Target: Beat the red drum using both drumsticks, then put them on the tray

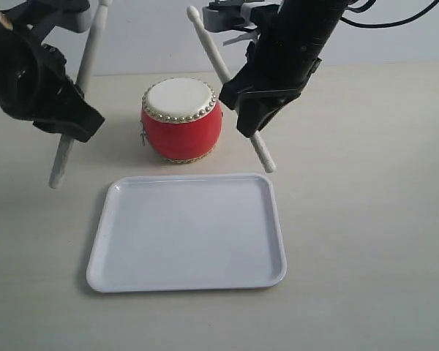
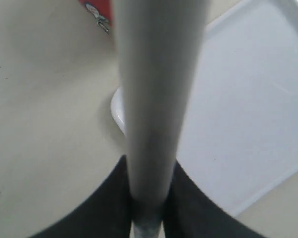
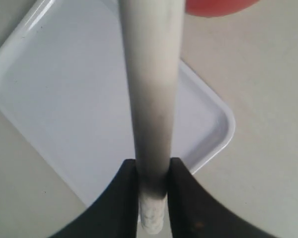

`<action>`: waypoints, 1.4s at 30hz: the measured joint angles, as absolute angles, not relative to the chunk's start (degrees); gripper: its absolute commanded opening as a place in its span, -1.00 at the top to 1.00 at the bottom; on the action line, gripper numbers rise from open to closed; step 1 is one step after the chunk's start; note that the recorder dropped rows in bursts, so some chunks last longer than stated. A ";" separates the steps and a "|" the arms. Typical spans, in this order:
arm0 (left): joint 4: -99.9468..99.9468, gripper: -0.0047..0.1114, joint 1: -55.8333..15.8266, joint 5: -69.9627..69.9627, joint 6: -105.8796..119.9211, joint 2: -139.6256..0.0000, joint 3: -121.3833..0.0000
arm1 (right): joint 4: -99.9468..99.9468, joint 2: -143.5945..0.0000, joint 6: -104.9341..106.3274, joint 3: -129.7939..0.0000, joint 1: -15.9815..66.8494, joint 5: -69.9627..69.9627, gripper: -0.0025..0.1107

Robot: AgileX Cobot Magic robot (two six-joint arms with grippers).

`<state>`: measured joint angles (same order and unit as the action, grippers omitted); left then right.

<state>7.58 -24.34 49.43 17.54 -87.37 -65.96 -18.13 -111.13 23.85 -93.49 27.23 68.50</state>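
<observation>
The red drum (image 1: 181, 121) with its cream skin stands behind the white tray (image 1: 186, 234). My left gripper (image 1: 72, 126) hovers left of the drum, shut on a pale drumstick (image 1: 90, 51) that slants from the upper edge down toward the table. My right gripper (image 1: 250, 121) sits just right of the drum, shut on the other drumstick (image 1: 211, 47), whose rounded tip points up and to the left. In the left wrist view the stick (image 2: 156, 99) runs out from between the black fingers (image 2: 114, 208) over the tray corner (image 2: 248, 109). In the right wrist view the stick (image 3: 151, 89) crosses the tray (image 3: 74, 99).
A pale beige tabletop (image 1: 366, 219) lies all around. A sliver of the drum shows in each wrist view: in the left one (image 2: 97, 7) and in the right one (image 3: 218, 6). Black cables hang behind the right arm (image 1: 300, 44).
</observation>
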 measured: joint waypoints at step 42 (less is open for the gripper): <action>13.52 0.92 -11.59 40.46 26.35 -79.79 -58.24 | 15.36 -118.90 28.65 -93.45 42.21 70.19 0.96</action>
<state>13.52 -11.59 40.46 26.35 -79.79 -58.24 15.36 -118.90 28.65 -93.45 42.21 70.19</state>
